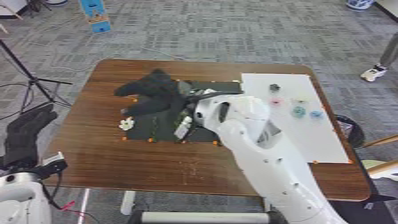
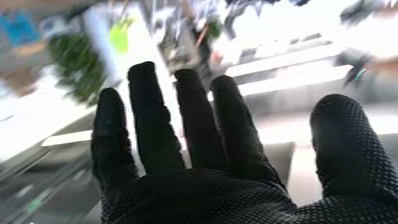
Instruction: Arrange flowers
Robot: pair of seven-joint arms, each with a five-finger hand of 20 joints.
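Note:
Over the dark mat (image 1: 142,131) in the table's middle, my right hand (image 1: 155,92) has its fingers spread towards the left, partly covering the mat. In the right wrist view the same hand (image 2: 200,192) holds nothing, fingers straight and thumb apart. A white flower (image 1: 126,123) lies at the mat's left edge. Something white and green (image 1: 184,127) is beside the right wrist; I cannot tell what. Small pink (image 1: 276,101), teal (image 1: 298,111) and blue flowers (image 1: 316,114) are on the white sheet (image 1: 311,142). Off the table's left edge, my left hand (image 1: 27,132) has bent fingers.
The brown table (image 1: 115,170) extends around the mat, with small orange bits along the mat's edges. A dark item (image 1: 274,87) is on the sheet's far part. My right arm crosses the table's near right side. A black tripod (image 1: 34,80) stands beyond the left edge.

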